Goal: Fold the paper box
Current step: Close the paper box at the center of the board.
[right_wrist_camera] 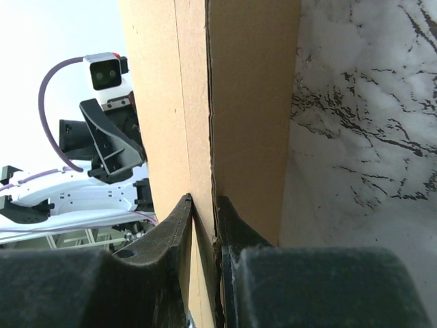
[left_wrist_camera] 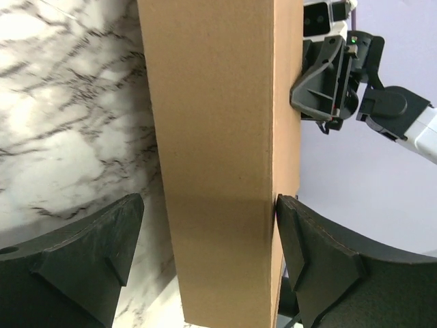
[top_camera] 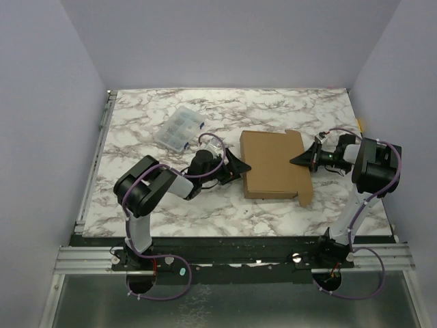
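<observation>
Two arms reach inward in the top view, left gripper (top_camera: 240, 166) and right gripper (top_camera: 295, 161) meeting opposite sides of the paper box (top_camera: 273, 164) on the table (top_camera: 164, 201). Left wrist: jaws spread, straddling its edge. Right wrist: fingers (right_wrist_camera: 176, 222) clamp its flap.

The paper box (top_camera: 273, 164) is brown, the table (top_camera: 136, 123) grey-veined white.

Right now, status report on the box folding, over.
Left gripper open at the paper box edge. Right gripper shut on the opposite edge. Clear compartment case lies apart, not blocking.
</observation>
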Controlling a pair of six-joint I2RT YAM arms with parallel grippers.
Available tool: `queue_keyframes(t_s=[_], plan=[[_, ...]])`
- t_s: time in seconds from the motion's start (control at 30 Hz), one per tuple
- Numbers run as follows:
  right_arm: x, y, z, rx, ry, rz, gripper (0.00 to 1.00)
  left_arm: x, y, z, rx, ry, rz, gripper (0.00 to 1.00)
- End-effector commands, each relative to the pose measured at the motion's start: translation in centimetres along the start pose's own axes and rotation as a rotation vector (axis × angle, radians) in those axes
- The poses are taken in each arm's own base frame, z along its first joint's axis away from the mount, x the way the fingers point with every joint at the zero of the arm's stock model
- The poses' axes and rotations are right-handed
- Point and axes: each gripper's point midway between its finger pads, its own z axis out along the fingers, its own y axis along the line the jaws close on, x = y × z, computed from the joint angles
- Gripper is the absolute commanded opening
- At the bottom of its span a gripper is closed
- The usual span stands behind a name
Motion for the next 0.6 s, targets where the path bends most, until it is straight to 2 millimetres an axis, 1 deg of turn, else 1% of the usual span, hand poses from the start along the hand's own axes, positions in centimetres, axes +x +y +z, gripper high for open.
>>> queue_keyframes(t_s=[0.0,0.07,0.17,0.27,0.4,0.5,0.57], plan=[[1.8,-6.8,-0.4,0.251,0.011,0.041,0.19,0.6,-2.8,0.6,0.106,0.021,-0.003,0.85],[1.8,-6.7,-0.4,0.249,0.011,0.041,0.19,0.6,-3.2,0.5,0.122,0.022,-0.008,0.85],[1.8,-6.7,-0.3,0.245,0.011,0.044,0.19,1.0,-2.7,0.8,0.114,0.033,-0.021,0.85],[1.7,-6.8,-0.3,0.244,0.011,0.043,0.19,1.7,-2.6,1.5,0.124,0.047,-0.036,0.84],[1.7,-6.6,-0.3,0.237,0.014,0.036,0.21,2.1,-2.8,2.7,0.136,0.047,-0.038,0.80],[1.7,-6.5,-0.3,0.229,0.016,0.024,0.22,2.0,-3.0,3.4,0.141,0.042,-0.026,0.75],[1.6,-6.1,-0.4,0.223,0.015,0.007,0.25,1.9,-3.1,3.6,0.147,0.038,-0.008,0.67]])
